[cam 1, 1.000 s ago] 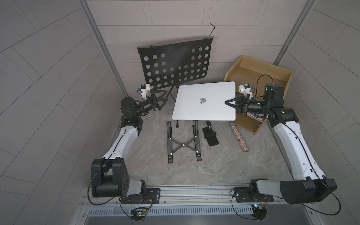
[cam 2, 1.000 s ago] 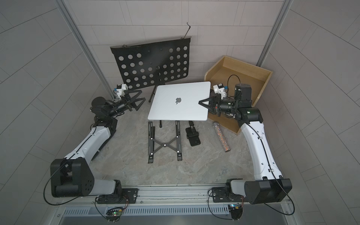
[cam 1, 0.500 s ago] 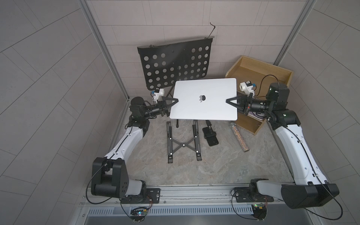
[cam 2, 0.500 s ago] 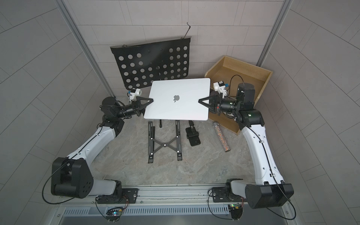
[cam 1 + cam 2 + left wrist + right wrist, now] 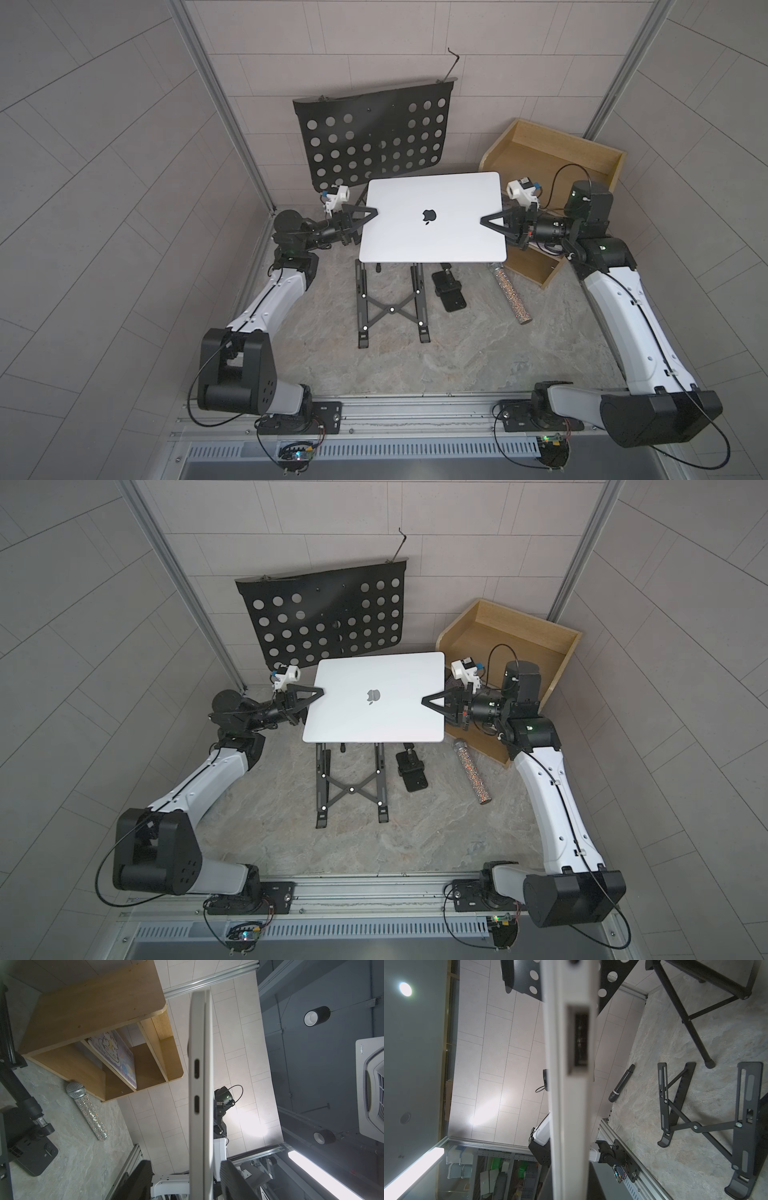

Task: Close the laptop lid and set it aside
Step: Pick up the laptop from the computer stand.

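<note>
The silver laptop (image 5: 432, 222) (image 5: 374, 698) is closed and hangs level above the black folding stand, its lid (image 5: 428, 199) with the grey apple logo facing up. My right gripper (image 5: 484, 220) (image 5: 424, 700) is shut on the laptop's right edge; in the right wrist view its fingers (image 5: 593, 1184) press against that edge (image 5: 571, 1095). My left gripper (image 5: 372, 214) (image 5: 320, 692) straddles the left edge. In the left wrist view its fingers (image 5: 141, 1180) stand off the laptop's side (image 5: 200, 1084), with a gap on each side.
The black X-frame stand (image 5: 390, 307) lies on the stone floor below. A perforated black music stand (image 5: 374, 141) leans at the back. A wooden shelf box (image 5: 552, 153) holding a cartoon notebook (image 5: 116, 1057) sits back right. A glitter microphone (image 5: 509, 293) and a black device (image 5: 449, 291) lie nearby.
My left arm has swung in from the left to the laptop's left edge and its jaws have narrowed around it. The right gripper has raised the laptop slightly.
</note>
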Controlling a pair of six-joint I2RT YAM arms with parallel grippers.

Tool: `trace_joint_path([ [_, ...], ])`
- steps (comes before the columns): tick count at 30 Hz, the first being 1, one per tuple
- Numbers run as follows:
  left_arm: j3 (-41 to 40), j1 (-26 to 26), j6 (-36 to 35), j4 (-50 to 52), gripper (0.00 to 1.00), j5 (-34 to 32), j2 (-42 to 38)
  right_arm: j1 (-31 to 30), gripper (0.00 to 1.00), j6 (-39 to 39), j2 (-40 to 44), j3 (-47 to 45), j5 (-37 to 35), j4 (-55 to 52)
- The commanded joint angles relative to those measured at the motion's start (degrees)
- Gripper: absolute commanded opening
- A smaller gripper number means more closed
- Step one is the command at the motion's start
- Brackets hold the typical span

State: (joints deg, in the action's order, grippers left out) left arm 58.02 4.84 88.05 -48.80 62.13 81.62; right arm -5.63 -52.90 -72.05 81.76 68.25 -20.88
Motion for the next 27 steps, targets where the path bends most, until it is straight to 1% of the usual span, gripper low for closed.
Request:
trace_joint_path([
  [1, -1.0, -0.4, -1.4, -0.2, 0.56, 4.3, -2.4, 0.0, 0.00, 0.8, 2.0, 0.7, 5.9, 7.6],
  [6, -0.9, -0.4, -9.4, 10.6, 0.56, 8.4, -5.1, 0.0, 0.00, 1.6, 2.2, -0.8, 7.3, 7.4],
  [9, -0.5, -0.4, -14.8, 17.5, 0.56, 9.8, -6.2, -0.1, 0.00, 2.1, 2.3, -1.9, 7.9, 7.4],
  [11, -0.1, -0.5, -16.5, 19.8, 0.53, 10.4, -6.4, -0.3, 0.00, 2.3, 2.6, -2.5, 8.3, 7.4],
  [13, 0.3, -0.7, -16.6, 20.1, 0.52, 10.6, -6.3, -0.4, 0.00, 2.4, 3.0, -3.2, 8.4, 7.3],
  [16, 0.7, -0.9, -16.3, 20.2, 0.48, 10.7, -6.4, -0.4, 0.00, 2.5, 3.7, -4.1, 8.3, 7.2],
  [18, 0.8, -0.9, -15.8, 20.1, 0.48, 10.6, -6.4, -0.3, 0.00, 2.6, 4.2, -4.7, 8.3, 7.0],
  [19, 0.9, -0.9, -15.4, 19.9, 0.45, 10.5, -6.4, -0.3, 0.00, 2.7, 4.5, -5.1, 8.3, 6.9],
  [22, 1.1, -1.0, -13.1, 17.5, 0.43, 10.5, -6.4, -0.3, 0.00, 3.1, 5.1, -6.4, 8.5, 6.7],
  [27, 0.4, -0.9, -10.8, 15.3, 0.31, 10.4, -6.7, -0.3, 0.00, 3.2, 5.6, -7.1, 8.4, 6.6],
])
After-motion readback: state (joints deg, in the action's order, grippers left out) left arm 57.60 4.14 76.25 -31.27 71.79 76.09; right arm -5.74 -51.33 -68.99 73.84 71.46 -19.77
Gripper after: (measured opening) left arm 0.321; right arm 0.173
